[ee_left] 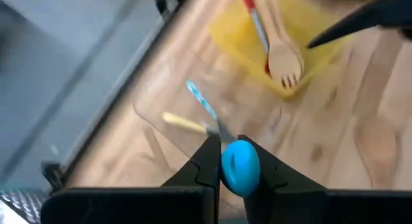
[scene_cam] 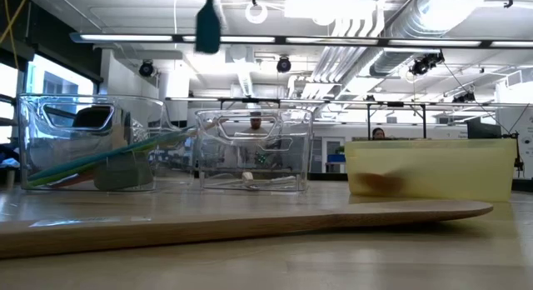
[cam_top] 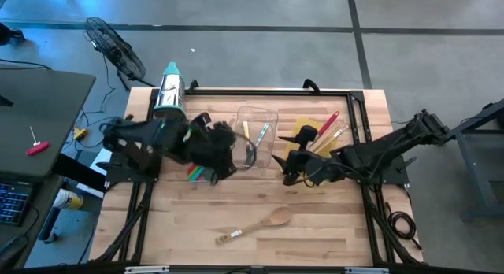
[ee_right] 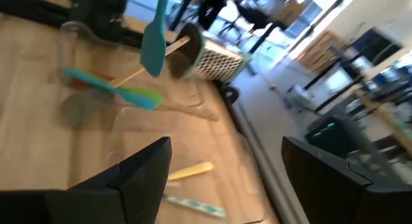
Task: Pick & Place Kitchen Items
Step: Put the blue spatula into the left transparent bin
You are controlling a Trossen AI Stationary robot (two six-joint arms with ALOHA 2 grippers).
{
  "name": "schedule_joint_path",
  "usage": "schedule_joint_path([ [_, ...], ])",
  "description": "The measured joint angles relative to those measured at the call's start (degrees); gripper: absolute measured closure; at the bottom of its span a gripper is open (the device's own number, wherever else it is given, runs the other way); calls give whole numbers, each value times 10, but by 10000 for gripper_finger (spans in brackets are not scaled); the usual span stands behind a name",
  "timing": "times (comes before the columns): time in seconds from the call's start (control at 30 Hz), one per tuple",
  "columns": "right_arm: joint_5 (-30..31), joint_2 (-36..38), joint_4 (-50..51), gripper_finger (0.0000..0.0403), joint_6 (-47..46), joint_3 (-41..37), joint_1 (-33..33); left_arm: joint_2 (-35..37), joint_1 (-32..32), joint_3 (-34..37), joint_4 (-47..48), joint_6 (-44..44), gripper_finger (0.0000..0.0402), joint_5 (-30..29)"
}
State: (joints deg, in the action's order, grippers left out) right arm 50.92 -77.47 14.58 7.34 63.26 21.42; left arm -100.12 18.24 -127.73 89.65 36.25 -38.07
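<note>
My left gripper is shut on a teal spatula, which hangs high above the table with its blade down. In the high view it is near the clear bin in the middle, which holds a yellow-handled utensil and a patterned teal one. My right gripper stands open with nothing between its fingers, between that bin and the yellow bin. A red utensil and a wooden fork lie in the yellow bin. A wooden spoon lies flat on the table near the front. My left gripper pinches the teal spatula between its two fingers, and a rounded teal end shows between them. The fingers slant downward. The spatula hangs below them, blade lowest, clear of the table and bins.
A second clear bin under the left arm holds green and teal utensils. A steel cylinder with a teal cap lies at the far left. The table's front half around the wooden spoon is bare wood.
</note>
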Motion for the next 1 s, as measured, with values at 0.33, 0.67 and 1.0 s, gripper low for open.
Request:
schedule_joint_path([
  [0.33, -87, 0, 66, 117, -77, 0, -32, 94, -129, 128, 0, 8, 374, 166],
  [0.67, -138, 0, 82, 117, -92, 0, -40, 241, -222, 353, 5, 90, 374, 262],
  [1.0, -139, 0, 77, 117, -95, 0, -59, 258, -239, 463, -10, 73, 372, 268],
])
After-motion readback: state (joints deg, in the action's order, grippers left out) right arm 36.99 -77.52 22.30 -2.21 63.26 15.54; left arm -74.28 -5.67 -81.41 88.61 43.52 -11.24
